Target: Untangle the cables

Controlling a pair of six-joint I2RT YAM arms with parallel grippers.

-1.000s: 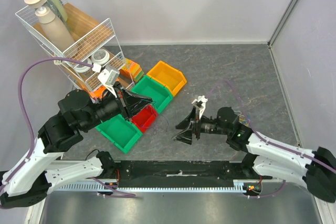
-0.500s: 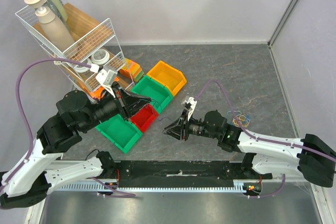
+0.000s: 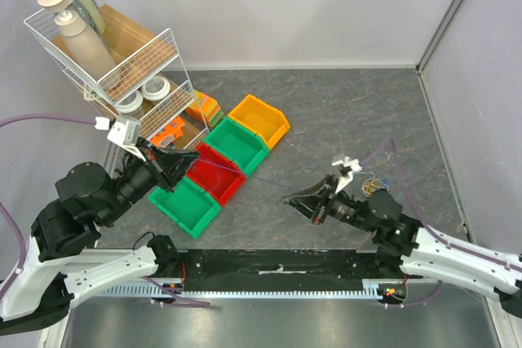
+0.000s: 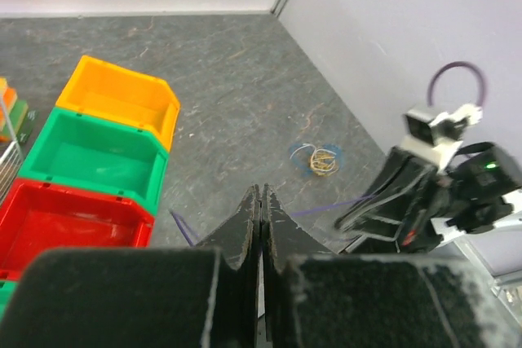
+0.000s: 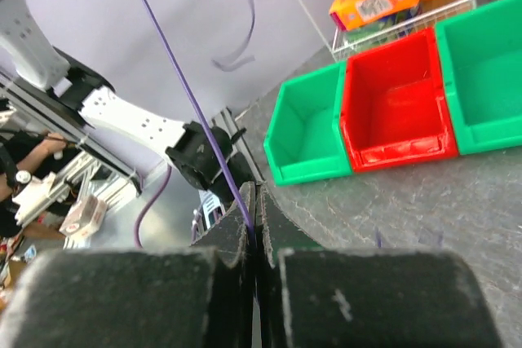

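A thin purple wire (image 3: pixel 245 180) runs taut above the table between my two grippers. My left gripper (image 3: pixel 189 158) is shut on its left part, over the red bin (image 3: pixel 214 174). In the left wrist view the jaws (image 4: pixel 261 191) are pressed together, and a short end of the wire (image 4: pixel 183 226) sticks out to their left. My right gripper (image 3: pixel 287 196) is shut on the other end. In the right wrist view the wire (image 5: pixel 188 95) leaves the closed jaws (image 5: pixel 255 189) and runs up and left. A small tangle of cables (image 3: pixel 372 182) (image 4: pixel 318 158), mostly yellow, lies on the table beside the right arm, held by neither gripper.
Four open bins stand in a diagonal row: a green one (image 3: pixel 183 204), the red one, another green one (image 3: pixel 238 143) and an orange one (image 3: pixel 259 120). A white wire rack (image 3: pixel 122 63) with bottles and boxes is at the back left. Walls enclose the grey table.
My right gripper has shut on the purple wire and drawn back to the right. The left arm has drawn back to the left, and the wire now stretches between them.
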